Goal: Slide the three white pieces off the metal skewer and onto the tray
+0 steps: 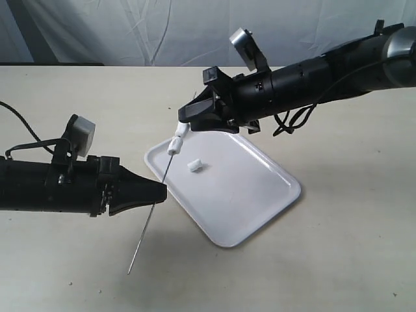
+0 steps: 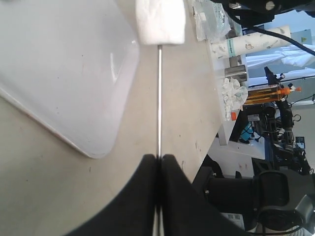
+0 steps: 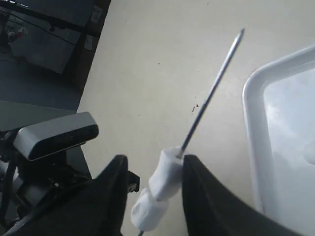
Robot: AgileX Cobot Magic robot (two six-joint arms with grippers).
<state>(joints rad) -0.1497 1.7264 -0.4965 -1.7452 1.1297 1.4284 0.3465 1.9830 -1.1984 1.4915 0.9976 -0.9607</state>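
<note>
The thin metal skewer (image 1: 159, 183) slants up in the air by the left corner of the white tray (image 1: 253, 195). My left gripper (image 1: 158, 192) is shut on its lower part; in the left wrist view the skewer (image 2: 159, 98) comes straight out of the closed jaws (image 2: 159, 158). Two white pieces (image 1: 176, 143) sit near the skewer's top. My right gripper (image 1: 187, 118) straddles them, open. In the right wrist view both pieces (image 3: 166, 173) lie between the spread fingers (image 3: 197, 184), one finger touching the upper piece. A third white piece (image 1: 194, 165) lies on the tray.
Beyond the table edge in the left wrist view stand a metal cup (image 2: 238, 73), an amber bottle (image 2: 266, 93) and other clutter. A black cable (image 1: 26, 127) loops above my left arm at far left. A pale cloth hangs behind the table.
</note>
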